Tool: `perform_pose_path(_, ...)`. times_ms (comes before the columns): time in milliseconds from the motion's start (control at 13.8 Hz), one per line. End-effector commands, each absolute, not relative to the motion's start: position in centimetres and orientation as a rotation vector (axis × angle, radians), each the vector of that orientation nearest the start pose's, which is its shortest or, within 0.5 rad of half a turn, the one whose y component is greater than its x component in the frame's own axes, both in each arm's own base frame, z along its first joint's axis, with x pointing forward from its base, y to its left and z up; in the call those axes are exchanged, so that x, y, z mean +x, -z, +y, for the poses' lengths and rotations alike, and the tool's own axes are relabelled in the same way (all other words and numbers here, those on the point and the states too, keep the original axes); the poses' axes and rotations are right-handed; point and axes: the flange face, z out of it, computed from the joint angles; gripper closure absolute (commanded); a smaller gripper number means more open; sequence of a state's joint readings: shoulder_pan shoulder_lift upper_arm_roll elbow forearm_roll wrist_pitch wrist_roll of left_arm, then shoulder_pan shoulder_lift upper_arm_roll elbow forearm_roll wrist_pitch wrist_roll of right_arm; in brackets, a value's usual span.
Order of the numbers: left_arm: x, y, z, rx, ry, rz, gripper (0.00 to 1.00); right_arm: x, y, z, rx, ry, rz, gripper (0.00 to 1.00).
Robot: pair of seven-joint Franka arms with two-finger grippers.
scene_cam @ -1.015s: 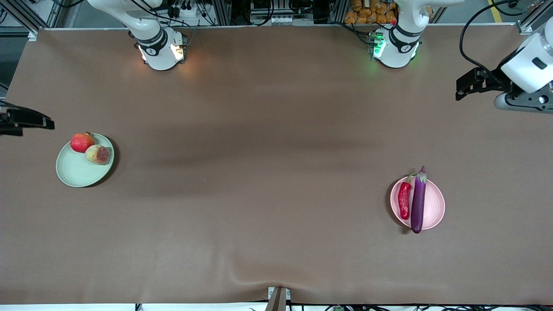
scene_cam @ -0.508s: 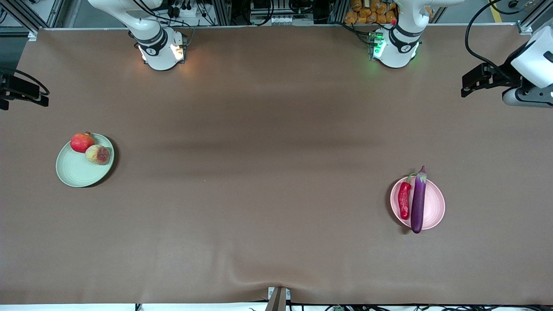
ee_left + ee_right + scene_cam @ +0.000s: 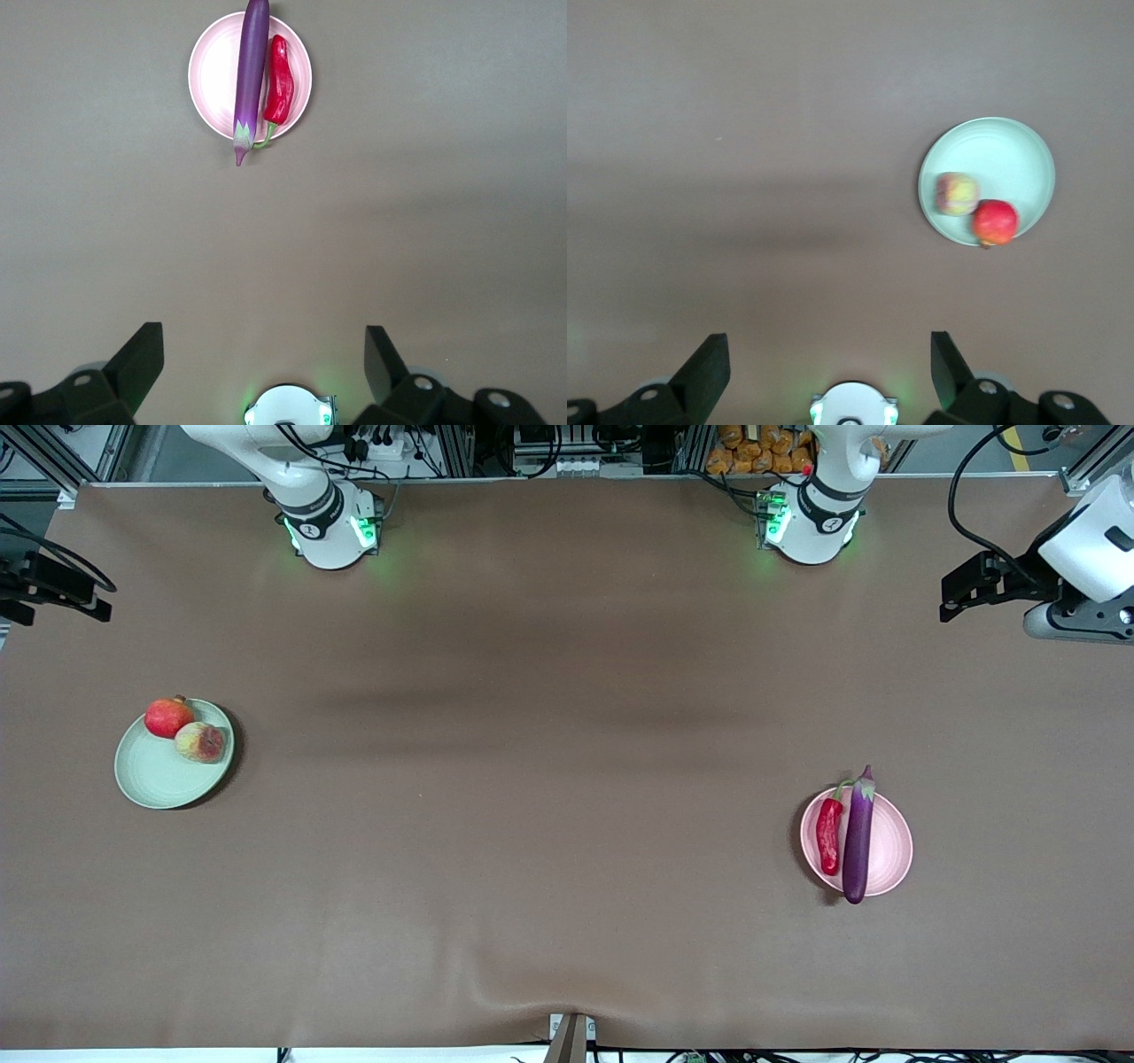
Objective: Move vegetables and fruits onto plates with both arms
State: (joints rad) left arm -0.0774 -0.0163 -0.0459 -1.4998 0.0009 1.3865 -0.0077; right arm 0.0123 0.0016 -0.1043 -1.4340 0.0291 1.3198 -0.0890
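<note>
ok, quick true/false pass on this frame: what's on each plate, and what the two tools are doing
1. The pomegranate and the peach lie on the green plate. True.
2. The eggplant lies on the bare table. False: it lies across the pink plate, both ends overhanging the rim.
3. The chili pepper lies beside the eggplant on the pink plate. True.
4. The left tool is shut on the chili pepper. False: it is open, empty, up in the air.
5. The right tool holds the peach. False: it is open and empty.
</note>
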Motion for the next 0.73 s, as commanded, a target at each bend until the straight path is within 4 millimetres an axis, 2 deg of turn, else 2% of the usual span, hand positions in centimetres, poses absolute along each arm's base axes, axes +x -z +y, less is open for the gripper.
perform_pose_path(0, 52.44, -65.73, -6.57, -3.1, -0.153, 0.103, 0.0, 52.74, -67.53, -4.11, -3.182, -0.144, 0.006, 0.0)
perform_pose_path(73, 52.39, -65.73, -6.96, -3.098, -0.152, 0.105, 0.0, 52.54, -67.79, -4.15, -3.174, -0.133, 0.027, 0.0)
perform_pose_path(290, 52.36, -65.81, -6.64, -3.079, -0.148, 0.111, 0.0, 52.37, -67.95, -3.75, -3.164, -0.133, 0.249, 0.0)
perform_pose_path(653, 52.4, -65.82, -6.48, -3.079, -0.146, 0.116, 0.0, 51.96, -68.31, -3.24, -3.138, -0.133, 0.224, 0.0)
